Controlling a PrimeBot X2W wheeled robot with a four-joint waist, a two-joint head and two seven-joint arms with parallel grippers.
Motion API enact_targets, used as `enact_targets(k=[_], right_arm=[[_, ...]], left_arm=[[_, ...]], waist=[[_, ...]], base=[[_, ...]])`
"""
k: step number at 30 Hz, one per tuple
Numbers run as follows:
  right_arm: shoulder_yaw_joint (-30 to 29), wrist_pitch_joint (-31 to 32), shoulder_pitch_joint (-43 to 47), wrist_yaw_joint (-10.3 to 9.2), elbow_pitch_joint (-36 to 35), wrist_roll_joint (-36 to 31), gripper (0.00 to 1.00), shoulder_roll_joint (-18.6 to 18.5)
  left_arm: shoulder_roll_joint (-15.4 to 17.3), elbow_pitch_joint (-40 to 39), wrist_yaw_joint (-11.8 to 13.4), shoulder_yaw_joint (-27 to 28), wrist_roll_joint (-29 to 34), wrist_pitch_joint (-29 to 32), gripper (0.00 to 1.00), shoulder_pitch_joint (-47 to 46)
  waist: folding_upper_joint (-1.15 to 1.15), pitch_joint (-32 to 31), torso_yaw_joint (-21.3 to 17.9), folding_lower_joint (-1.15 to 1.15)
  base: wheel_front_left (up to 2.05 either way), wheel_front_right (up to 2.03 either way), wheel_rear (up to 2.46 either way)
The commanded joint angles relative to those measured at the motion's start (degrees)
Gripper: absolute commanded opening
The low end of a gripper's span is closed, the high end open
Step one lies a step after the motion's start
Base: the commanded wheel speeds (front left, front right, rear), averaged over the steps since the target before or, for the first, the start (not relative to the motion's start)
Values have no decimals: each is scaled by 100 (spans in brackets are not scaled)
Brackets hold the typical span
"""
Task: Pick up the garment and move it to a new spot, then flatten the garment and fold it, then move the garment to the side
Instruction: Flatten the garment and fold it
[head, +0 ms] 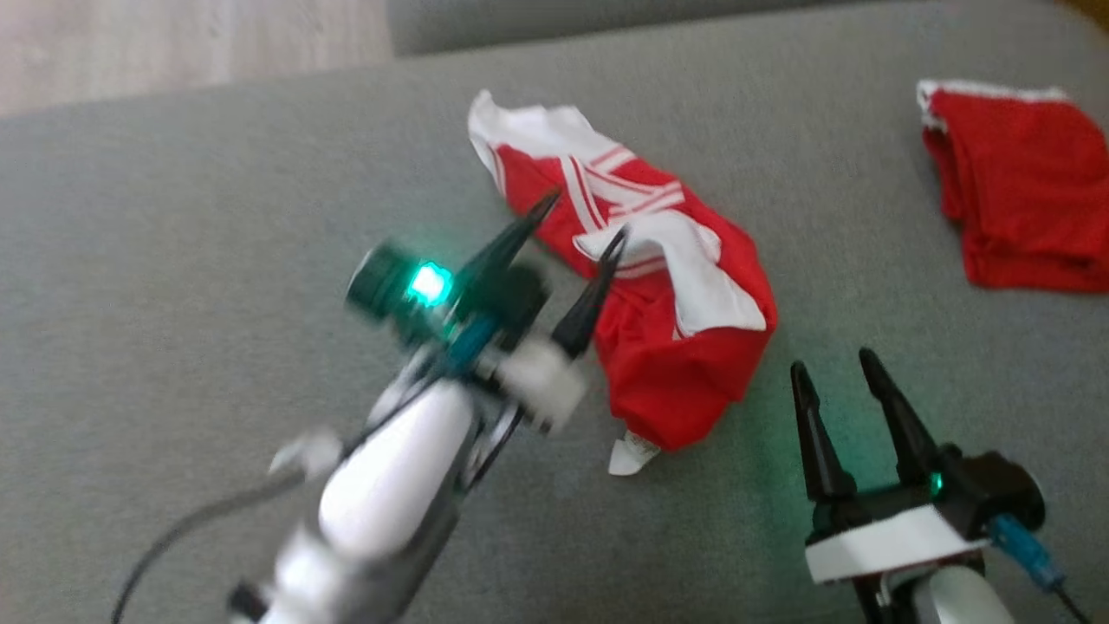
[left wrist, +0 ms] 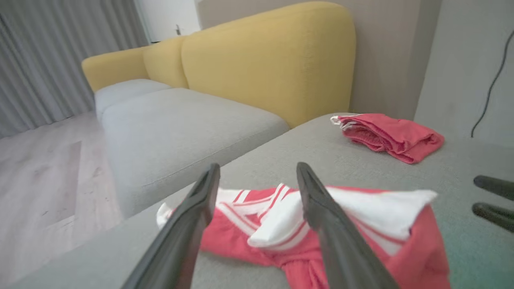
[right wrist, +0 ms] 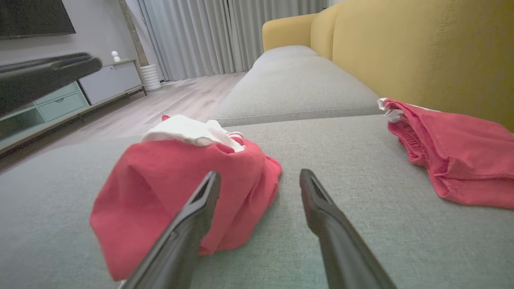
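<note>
the left gripper (head: 588, 214) was blurred in the head view, its two dark fingers spread apart with nothing between them. the garment (head: 667, 312), a crumpled red piece with white panels and white stripes, lay on the grey cushion (head: 217, 260) just past those fingertips and off to the side of the farther one. both tips overlapped its near edge in that view, and whether they touched the cloth could not be told. in the left wrist view the heap showed between and beyond the two fingers, with a white fold lying across the gap and the red bulk trailing past the right-hand finger.

the right gripper (head: 832, 361) also stood open and empty, its fingers apart and pointing over bare cushion. the garment lay just beside its left finger, not touching it. in the right wrist view the red mound sat behind and to the left of the left finger, while the gap between the fingers showed the mound's right part on its left side and plain grey fabric on the rest.

a second red garment (head: 1022, 199), loosely folded with a white hem (it looked flatter than the heap), lay well apart from both grippers, beyond and to the right of the right gripper's fingers. a yellow backrest (left wrist: 265, 60) rose behind it, and pale wooden floor (left wrist: 40, 180) ran past the cushion's edge, left of the left gripper's fingers.
</note>
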Motion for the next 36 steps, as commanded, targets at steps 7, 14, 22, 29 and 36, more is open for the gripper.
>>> enact_targets(k=[7, 14, 22, 29, 36], right_arm=[[289, -36, -615, -4, -226, 36, 100, -101], [304, -36, -739, -4, -224, 69, 100, -100], [316, -36, -824, -4, -190, 64, 100, -114], [345, -36, -855, -4, -160, 61, 100, -106], [369, -36, -765, -4, -89, 114, 100, -70]], left_arm=[[-24, 1178, 78, -855, -663, 834, 100, -2195], [-24, 2666, 55, -1184, -988, 745, 100, -2810], [-24, 3218, -41, -1634, -1658, 515, 100, -2988], [-25, 3226, -86, -2166, -2177, 486, 0, -3065], [-25, 3026, -108, -2426, -2505, -66, 0, -3247]], waist=[[0, 1134, -654, -2], [0, 1392, -844, -2], [0, 1440, -839, -2], [0, 1319, -858, -2], [0, 950, -943, -2]], base=[[0, 0, 0], [0, 0, 0], [0, 0, 0], [0, 0, 0], [0, 0, 0]])
